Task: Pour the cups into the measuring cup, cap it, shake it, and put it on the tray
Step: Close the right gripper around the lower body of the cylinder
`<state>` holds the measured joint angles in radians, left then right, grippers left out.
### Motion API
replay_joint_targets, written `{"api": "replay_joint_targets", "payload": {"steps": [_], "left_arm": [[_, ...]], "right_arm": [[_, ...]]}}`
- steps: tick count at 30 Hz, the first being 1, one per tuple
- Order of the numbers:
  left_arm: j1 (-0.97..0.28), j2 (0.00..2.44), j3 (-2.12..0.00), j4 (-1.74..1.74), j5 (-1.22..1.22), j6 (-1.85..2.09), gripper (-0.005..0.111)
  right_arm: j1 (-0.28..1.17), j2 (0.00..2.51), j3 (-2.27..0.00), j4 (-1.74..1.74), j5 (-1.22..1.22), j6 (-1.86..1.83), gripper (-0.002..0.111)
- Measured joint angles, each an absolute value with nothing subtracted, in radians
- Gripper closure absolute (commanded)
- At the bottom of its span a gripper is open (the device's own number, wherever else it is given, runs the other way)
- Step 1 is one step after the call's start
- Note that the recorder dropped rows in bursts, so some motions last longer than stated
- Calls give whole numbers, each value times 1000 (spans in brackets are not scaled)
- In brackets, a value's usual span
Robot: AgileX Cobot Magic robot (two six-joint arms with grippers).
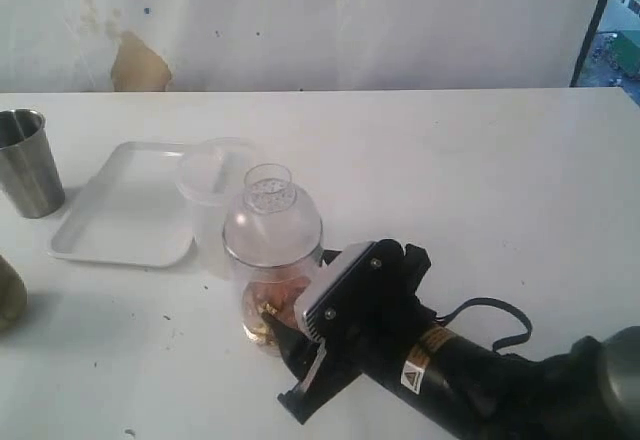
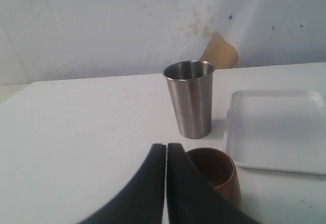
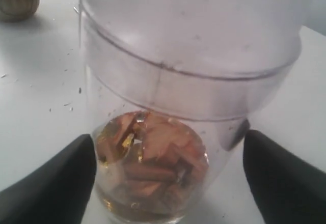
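The left gripper (image 2: 166,148), fingers pressed together and empty, has the brown cup (image 2: 216,173) just ahead of its tips and the steel tumbler (image 2: 191,102) farther ahead. The right gripper (image 3: 168,152) is the nearer one to the measuring cup (image 1: 265,295). Its fingers stand wide on both sides of the lower wall but have not yet closed on it. The cup stands upright between them, with the cap (image 1: 272,222) on. The tray (image 1: 120,215) lies beyond the cup.
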<state>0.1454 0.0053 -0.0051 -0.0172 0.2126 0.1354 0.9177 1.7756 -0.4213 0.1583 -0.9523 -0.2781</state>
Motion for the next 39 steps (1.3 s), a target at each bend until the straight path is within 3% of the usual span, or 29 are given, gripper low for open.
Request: {"api": "replay_joint_targets", "payload": {"steps": [17, 19, 22, 39], "left_arm": [[145, 5, -5, -17, 213, 135, 106], [145, 5, -5, -17, 213, 135, 106], [145, 5, -5, -17, 213, 135, 106], [145, 5, -5, -17, 213, 135, 106]], "right_arm": [[919, 1832, -512, 351, -943, -310, 34], [919, 1832, -512, 357, -934, -310, 25], [919, 1832, -512, 355, -889, -310, 3], [919, 1846, -596, 294, -876, -310, 3]]}}
